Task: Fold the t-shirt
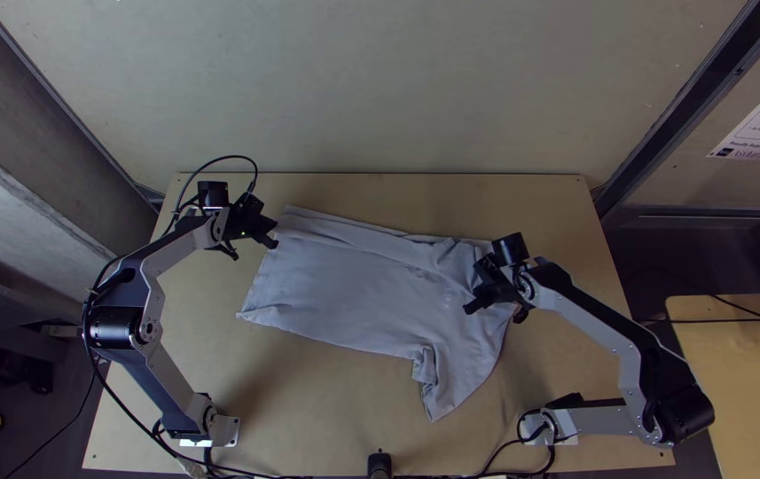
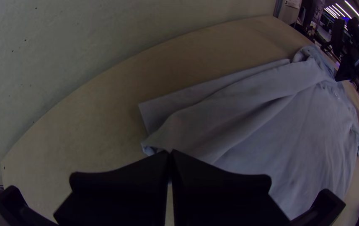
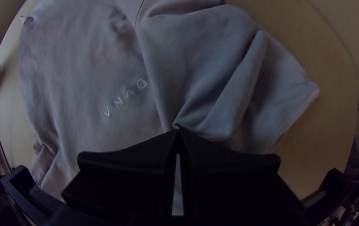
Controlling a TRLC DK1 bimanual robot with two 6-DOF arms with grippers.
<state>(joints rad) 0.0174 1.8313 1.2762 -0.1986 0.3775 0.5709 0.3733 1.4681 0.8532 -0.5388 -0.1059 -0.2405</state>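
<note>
Pinching the t-shirt (image 1: 353,288), spread on the counter (image 1: 326,408), by a far corner in the left end effector (image 2: 170,153) and a fold in the right end effector (image 3: 178,131), probably needing grips through doubled edges to stop light, limp cloth slipping.

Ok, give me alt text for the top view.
A pale grey t-shirt lies mostly spread on a wooden table, loosely folded along its far edge. The left gripper pinches near its far left corner; the right gripper pinches cloth toward its right end.
</note>
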